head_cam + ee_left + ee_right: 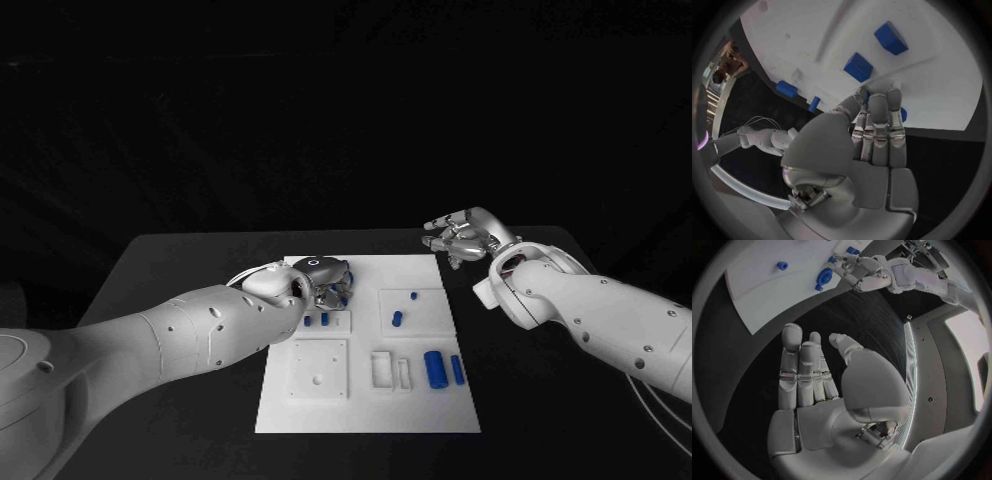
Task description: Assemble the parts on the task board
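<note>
The white task board (368,345) lies in the lower middle of the head view on the black table (173,260), reaching from the centre of the frame down toward the bottom edge. The left hand (310,280) sits over the board's upper left corner, its arm coming in from the lower left of the frame. In the left wrist view this hand (870,135) has its fingers (879,125) held straight and close together, their tips down on the white surface, with a little blue showing right at the tips; whether a part is actually pinched there I cannot tell. Two blue block-shaped parts (859,66) lie on the board just beyond those fingertips in that view. In the head view, two small blue parts (316,320) sit just below the left hand, two more (398,319) lie on a rectangular plate at the board's right side, and two longer blue cylinders (434,367) lie side by side near the board's right edge, lower down. A square recessed plate (317,370) takes up the board's lower left. The right hand (462,238) is off the board, above its upper right corner and over the dark table, right of centre in the head view. The right wrist view shows it (817,385) with fingers (789,360) extended and a little apart, the thumb set off to one side, holding nothing.
</note>
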Motion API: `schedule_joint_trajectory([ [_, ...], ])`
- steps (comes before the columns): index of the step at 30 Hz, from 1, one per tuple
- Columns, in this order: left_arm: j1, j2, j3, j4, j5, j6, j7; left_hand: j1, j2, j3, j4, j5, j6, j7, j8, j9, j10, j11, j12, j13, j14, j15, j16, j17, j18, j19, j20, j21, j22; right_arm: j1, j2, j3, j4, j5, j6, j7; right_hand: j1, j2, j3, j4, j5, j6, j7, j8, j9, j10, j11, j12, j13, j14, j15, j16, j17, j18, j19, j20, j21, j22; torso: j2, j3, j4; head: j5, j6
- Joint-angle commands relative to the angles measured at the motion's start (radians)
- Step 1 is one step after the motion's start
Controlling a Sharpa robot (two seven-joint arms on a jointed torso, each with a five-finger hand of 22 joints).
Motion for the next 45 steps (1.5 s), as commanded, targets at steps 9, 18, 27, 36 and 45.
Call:
schedule_joint_trajectory([
  [9,-0.004,0.006,-0.001,-0.004,-0.002,0.045,-0.008,0.002,0.026,0.007,0.003,0.006,0.049,-0.001,-0.001,0.002,0.051,-0.017,-0.002,-0.001,0.009,-0.003,0.005,-0.001,0.011,0.000,-0.003,0.005,0.019,0.000,0.002,0.000,0.001,0.000,0.000,0.011,0.002,-0.005,0.006,-0.002,0.003,0.001,0.003,-0.002,0.001,0.005,-0.002,0.002,-0.002,-0.001,-0.001,0.001,-0.001,0.013,0.038,-0.004,0.006,-0.001,-0.001,-0.0003,-0.0002,0.000,-0.002],
  [18,-0.004,0.004,-0.001,-0.006,-0.002,0.035,-0.007,0.009,0.056,-0.025,0.010,0.006,0.105,-0.014,-0.003,0.003,0.110,-0.040,-0.002,0.000,0.028,-0.021,0.012,0.006,-0.006,0.009,-0.022,0.020,0.017,0.000,0.002,0.000,0.002,0.000,-0.001,0.011,0.001,-0.005,0.006,-0.002,0.003,0.002,0.003,-0.002,0.001,0.007,-0.002,0.002,-0.004,-0.001,-0.001,0.001,-0.002,0.013,0.038,-0.004,0.006,-0.003,-0.001,-0.0002,0.0003,0.001,-0.003],
  [27,-0.005,0.000,-0.001,-0.003,0.018,0.005,0.005,0.007,0.068,-0.039,0.011,0.008,0.124,-0.019,-0.002,0.004,0.129,-0.047,-0.002,0.000,0.037,-0.026,0.022,0.013,-0.009,0.018,-0.027,0.024,0.016,0.000,0.003,0.000,0.002,0.000,-0.001,0.011,0.001,-0.005,0.006,-0.002,0.003,0.002,0.003,-0.002,0.001,0.007,-0.002,0.002,-0.004,-0.001,-0.001,0.001,-0.002,0.013,0.038,-0.004,0.006,-0.003,-0.001,-0.0001,-0.0002,0.002,-0.002],
  [36,-0.005,-0.032,0.012,0.020,0.101,-0.025,0.005,0.002,0.072,-0.044,0.011,0.009,0.133,-0.022,-0.002,0.004,0.134,-0.050,-0.002,0.000,0.041,-0.029,0.027,0.015,-0.011,0.024,-0.030,0.026,0.016,0.000,0.000,0.000,0.002,0.000,-0.001,0.011,0.001,-0.005,0.006,-0.002,0.003,0.002,0.003,-0.002,0.001,0.007,-0.002,0.002,-0.004,-0.001,-0.001,0.001,-0.002,0.013,0.038,-0.004,0.006,-0.003,-0.002,-0.0009,0.0026,0.002,-0.001],
  [45,-0.005,-0.073,0.077,0.059,0.170,-0.022,-0.009,-0.001,0.073,-0.047,0.011,0.009,0.130,-0.022,-0.003,0.004,0.131,-0.049,-0.002,0.000,0.041,-0.029,0.026,0.016,-0.013,0.025,-0.030,0.026,0.015,0.000,-0.003,0.000,0.000,0.000,-0.001,0.010,0.001,-0.005,0.006,-0.002,0.003,0.002,0.003,-0.002,0.001,0.007,-0.002,0.002,-0.004,-0.001,-0.001,0.001,-0.002,0.013,0.038,-0.004,0.006,-0.003,-0.003,-0.0020,0.0046,0.006,0.002],
])
